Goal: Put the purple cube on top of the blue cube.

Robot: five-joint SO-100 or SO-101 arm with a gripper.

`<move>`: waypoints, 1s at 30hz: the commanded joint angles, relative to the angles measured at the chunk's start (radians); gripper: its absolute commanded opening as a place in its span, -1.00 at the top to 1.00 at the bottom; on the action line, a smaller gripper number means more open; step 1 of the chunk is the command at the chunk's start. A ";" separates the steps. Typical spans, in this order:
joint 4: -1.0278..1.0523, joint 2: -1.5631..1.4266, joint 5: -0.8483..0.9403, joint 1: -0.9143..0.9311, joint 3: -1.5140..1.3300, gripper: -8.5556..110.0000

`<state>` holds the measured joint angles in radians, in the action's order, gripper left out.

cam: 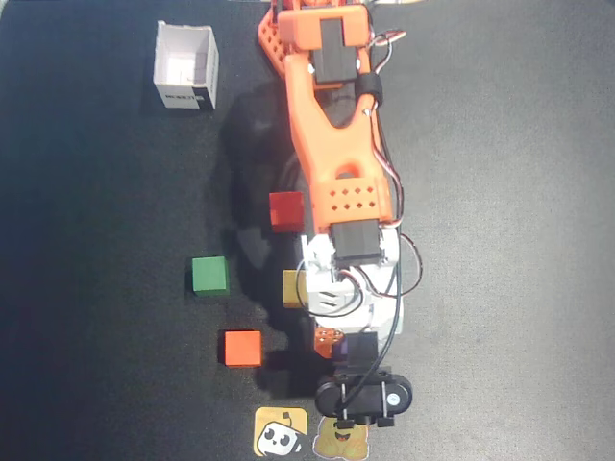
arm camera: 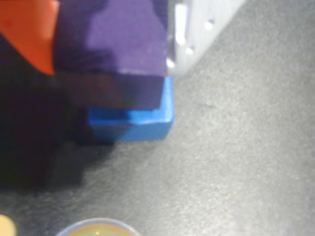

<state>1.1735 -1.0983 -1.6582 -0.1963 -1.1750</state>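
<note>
The tabletop [cam: 519,240] is covered in a dark, matte, finely textured mat. In the overhead view an orange arm [cam: 327,125] reaches from the top edge down the middle of the scene, ending in a white wrist section and a black camera mount near the bottom. An open white box [cam: 187,65] stands at upper left. A red cube [cam: 285,209] lies just left of the arm, a green cube [cam: 209,275] further left, an orange cube [cam: 241,348] below that, and a yellow cube [cam: 292,288] partly hidden by the wrist. Two printed stickers [cam: 281,431] lie at the bottom edge.

In the wrist view the gripper [arm camera: 110,44] is clenched on the purple cube [arm camera: 125,39], with an orange finger [arm camera: 29,29] at its left and a pale finger [arm camera: 197,29] at its right. The purple cube sits directly over the blue cube [arm camera: 133,123], overlapping most of its top; whether the two touch cannot be told from this blurred view. The blue cube rests on the mat, its near and right edges exposed.
</note>
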 commanded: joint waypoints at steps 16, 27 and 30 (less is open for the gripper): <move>-0.040 0.005 -0.021 -0.017 0.018 0.73; -0.101 0.006 -0.037 -0.018 -0.038 0.73; -0.107 0.005 -0.037 -0.018 -0.046 0.73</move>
<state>1.0799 -1.0815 -1.6889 -0.2071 -1.2210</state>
